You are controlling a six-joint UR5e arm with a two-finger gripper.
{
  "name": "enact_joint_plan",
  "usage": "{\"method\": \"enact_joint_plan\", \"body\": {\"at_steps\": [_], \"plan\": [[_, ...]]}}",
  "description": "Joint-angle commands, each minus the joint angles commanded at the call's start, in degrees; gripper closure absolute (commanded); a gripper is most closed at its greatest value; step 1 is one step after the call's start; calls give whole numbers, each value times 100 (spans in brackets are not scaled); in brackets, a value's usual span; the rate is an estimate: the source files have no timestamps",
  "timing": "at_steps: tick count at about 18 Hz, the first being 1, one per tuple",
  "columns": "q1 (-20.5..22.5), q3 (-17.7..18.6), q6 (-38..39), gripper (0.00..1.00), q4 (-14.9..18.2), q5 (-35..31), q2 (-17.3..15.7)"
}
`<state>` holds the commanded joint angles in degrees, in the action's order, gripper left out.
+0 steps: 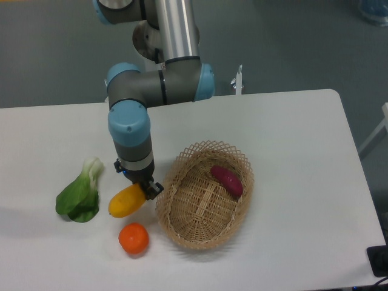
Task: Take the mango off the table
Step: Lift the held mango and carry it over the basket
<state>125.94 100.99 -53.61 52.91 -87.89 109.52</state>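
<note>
The smooth yellow-orange elongated mango point(126, 201) sits at the front-left part of the large white flat counter point(291, 133), between the green leafy bok choy point(80, 193) on its left and the woven wicker oval basket point(205, 195) on its right, with the round orange fruit point(134, 238) just below it, apart. Its long axis runs diagonally, lower-left to upper-right, and the upper-right end goes straight under the black two-finger tool point(145, 189).

So the mango lies to the lower left of the tool, and the tool has it by its upper-right end only, not by the middle. The fingers look closed onto that end, but the wrist covers most of the contact, so I judge a grip from how the fruit's end tucks between the dark tips. I can't see how wide the gap is.

I also can't tell whether the mango is already off the counter or touching it; the shadow beneath is too faint to call. An end grip on a smooth tapered fruit could let it swing or slip, so I'd lift straight and slow.

Hidden: the mango's far end, the fingertips, and the counter behind the grey-and-blue arm point(129, 124). The purple-red sweet potato point(227, 180) lies inside the basket, well apart.
</note>
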Motion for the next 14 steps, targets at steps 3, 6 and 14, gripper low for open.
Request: {"method": "enact_joint_plan", "body": {"at_steps": [3,6,14], "plan": [[273,-368,-17,75,543,-9,-97],[510,-808,-88,75,949,0,-45],[1379,-1002,-799,75,949,-9,-53]]}}
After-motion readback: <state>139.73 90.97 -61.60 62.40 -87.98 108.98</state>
